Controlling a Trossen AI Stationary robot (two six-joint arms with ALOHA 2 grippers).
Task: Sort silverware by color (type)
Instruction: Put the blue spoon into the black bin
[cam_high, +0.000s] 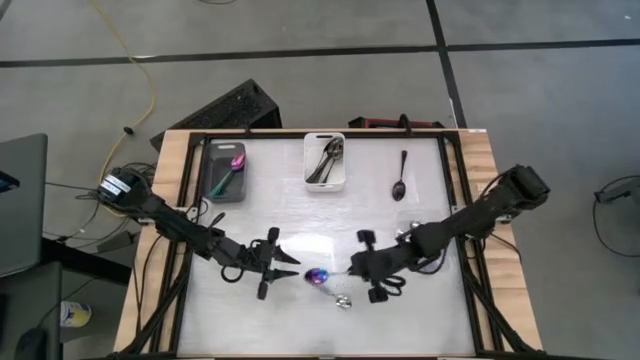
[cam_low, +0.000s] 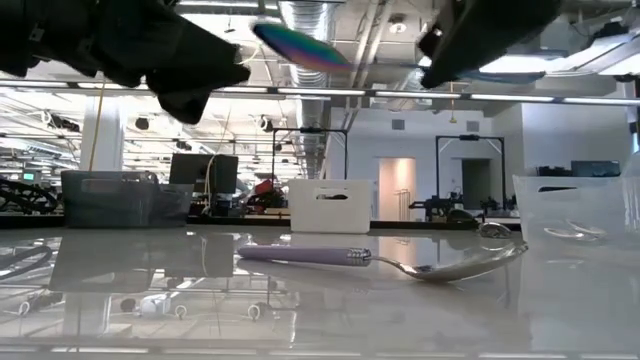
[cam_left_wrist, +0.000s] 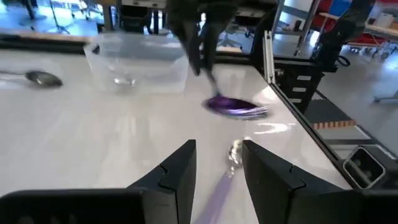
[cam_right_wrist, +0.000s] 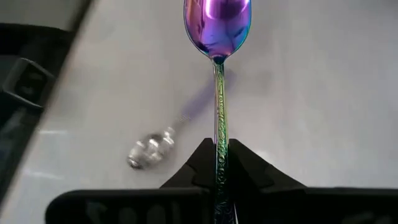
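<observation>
From above, my right end effector (cam_high: 358, 268) sits over the near middle of the bench (cam_high: 420, 310), clamped on the handle of a purple spoon (cam_high: 318, 276) whose bowl points toward my left arm. My left end effector (cam_high: 288, 266) is just beside that bowl, its fingers partly open and holding nothing. A silver spoon (cam_high: 342, 300) lies on the bench just nearer the front edge than the purple one. A black spoon (cam_high: 400, 178) lies alone at the far right. The grey bin (cam_high: 226, 171) at the far left holds purple and teal spoons, and the white bin (cam_high: 325, 161) at the far middle holds dark and silver ones.

At bench level, the purple spoon (cam_low: 297, 44) hangs high in the air between my two dark arms. The silver spoon (cam_low: 400, 262) lies flat on the bench, bowl to the right. The grey bin (cam_low: 105, 198) and the white bin stand along the far side, and a clear bin stands nearer, at the right.

From my left wrist, my fingers (cam_left_wrist: 179, 169) stand partly open. Past them lies the silver spoon (cam_left_wrist: 234, 153), and farther off the purple spoon (cam_left_wrist: 235, 107) hangs in my right end effector (cam_left_wrist: 202, 62), with the clear bin (cam_left_wrist: 138, 59) beyond.

From my right wrist, my fingers (cam_right_wrist: 245, 165) pinch the purple spoon (cam_right_wrist: 217, 37) by its handle, bowl forward. The silver spoon (cam_right_wrist: 152, 148) rests on the bench below it.
</observation>
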